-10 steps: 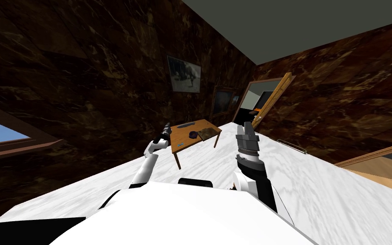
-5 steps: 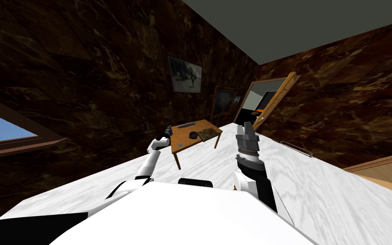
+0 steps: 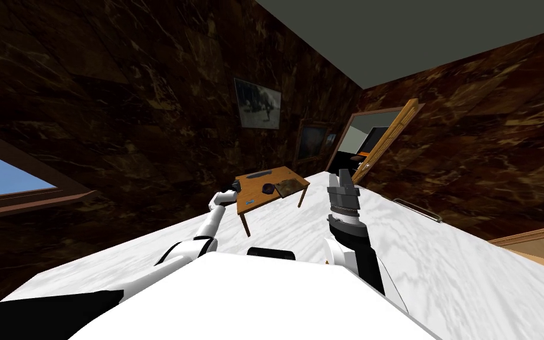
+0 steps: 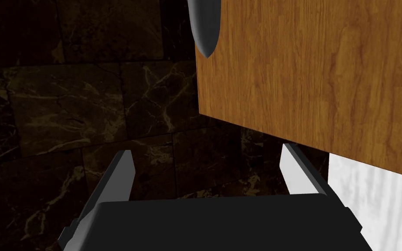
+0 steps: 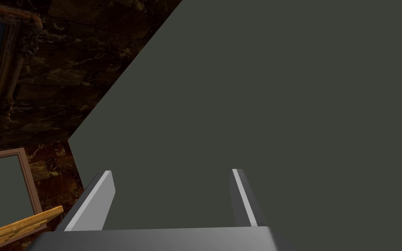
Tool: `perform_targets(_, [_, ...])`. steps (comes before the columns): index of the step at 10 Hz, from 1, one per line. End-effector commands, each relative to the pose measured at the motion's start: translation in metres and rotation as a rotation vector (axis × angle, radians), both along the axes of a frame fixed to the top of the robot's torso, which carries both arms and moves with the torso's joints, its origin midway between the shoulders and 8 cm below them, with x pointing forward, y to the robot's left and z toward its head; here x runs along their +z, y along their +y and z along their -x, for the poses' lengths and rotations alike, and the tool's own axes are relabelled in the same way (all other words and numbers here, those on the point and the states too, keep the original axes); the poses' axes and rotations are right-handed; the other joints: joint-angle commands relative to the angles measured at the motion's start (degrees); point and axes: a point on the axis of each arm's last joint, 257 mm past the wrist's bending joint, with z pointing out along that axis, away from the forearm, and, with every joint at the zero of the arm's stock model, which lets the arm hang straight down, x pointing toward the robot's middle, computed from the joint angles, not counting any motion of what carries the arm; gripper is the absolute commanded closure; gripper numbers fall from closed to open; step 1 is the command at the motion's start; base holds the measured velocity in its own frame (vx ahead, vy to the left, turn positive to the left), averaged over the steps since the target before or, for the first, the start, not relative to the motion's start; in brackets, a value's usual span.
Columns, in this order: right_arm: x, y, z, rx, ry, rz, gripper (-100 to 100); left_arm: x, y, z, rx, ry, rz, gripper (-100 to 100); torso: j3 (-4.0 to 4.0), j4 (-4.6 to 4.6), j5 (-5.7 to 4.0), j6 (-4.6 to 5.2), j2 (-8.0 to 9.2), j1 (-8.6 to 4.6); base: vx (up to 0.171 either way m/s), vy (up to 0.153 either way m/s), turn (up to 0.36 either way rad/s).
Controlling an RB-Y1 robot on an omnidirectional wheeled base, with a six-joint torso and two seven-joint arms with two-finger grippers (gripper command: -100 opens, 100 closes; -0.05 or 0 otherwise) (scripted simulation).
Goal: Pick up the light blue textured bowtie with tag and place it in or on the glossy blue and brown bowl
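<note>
Ahead, the wooden table [image 4: 304, 65] looms just past the spread left pincer [image 4: 206, 150].

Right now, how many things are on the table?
4: a bowtie near the table's front edge, a bowl in the middle, a dark mat beside it, a grey strip along the far edge. Others may be hidden.

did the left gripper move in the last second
Yes. In the head view the left gripper has come down and swung in toward the left edge of the wooden table, which has hardly shifted.
</note>
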Motion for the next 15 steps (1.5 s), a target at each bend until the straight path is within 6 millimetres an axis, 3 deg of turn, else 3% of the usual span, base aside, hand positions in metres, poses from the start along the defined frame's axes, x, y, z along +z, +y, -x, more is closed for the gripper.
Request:
perform_targets(1, [0.000, 0.000, 0.000, 0.000, 0.000, 0.000, 0, -0.025, 0.001, 0.006, 0.004, 0.080, 0.021, -100, 0.00, 0.00, 0.00, 0.00, 0.00, 0.00, 0.065, -0.026, 0.034])
perform_targets(4, [0.000, 0.000, 0.000, 0.000, 0.000, 0.000, 0, -0.068, -0.002, 0.022, 0.010, 0.214, 0.050, -100, -0.07, -0.02, 0.00, -0.01, -0.13, 0.02, 0.072, -0.022, 0.029])
perform_targets(5, [0.000, 0.000, 0.000, 0.000, 0.000, 0.000, 0, -0.068, -0.002, 0.022, 0.010, 0.215, 0.050, -100, -0.06, -0.03, 0.01, 0.00, -0.10, 0.04, 0.024, -0.012, 0.000])
perform_targets(6, [0.000, 0.000, 0.000, 0.000, 0.000, 0.000, 0, -0.089, -0.005, 0.029, 0.011, 0.284, 0.064, -100, 0.02, 0.01, 0.01, -0.01, 0.04, 0.07, 0.056, -0.007, 0.033])
perform_targets(8, [0.000, 0.000, 0.000, 0.000, 0.000, 0.000, 0, -0.105, -0.008, 0.038, 0.008, 0.355, 0.076, -100, -0.01, 0.00, 0.01, -0.01, -0.01, 0.07, 0.067, -0.027, 0.027])
perform_targets(12, [0.000, 0.000, 0.000, 0.000, 0.000, 0.000, 0, -0.158, -0.015, 0.076, 0.009, 0.550, 0.106, -100, -0.07, -0.03, 0.01, 0.00, -0.12, 0.05, 0.086, -0.025, 0.024])
perform_targets(14, [0.000, 0.000, 0.000, 0.000, 0.000, 0.000, 0, -0.160, -0.016, 0.079, 0.009, 0.566, 0.109, -100, -0.07, -0.02, 0.00, -0.01, -0.12, 0.06, 0.053, -0.013, 0.012])
perform_targets(15, [0.000, 0.000, 0.000, 0.000, 0.000, 0.000, 0, -0.171, -0.019, 0.091, 0.006, 0.628, 0.114, -100, 0.01, 0.01, 0.01, 0.00, 0.02, 0.09, 0.066, -0.011, 0.020])
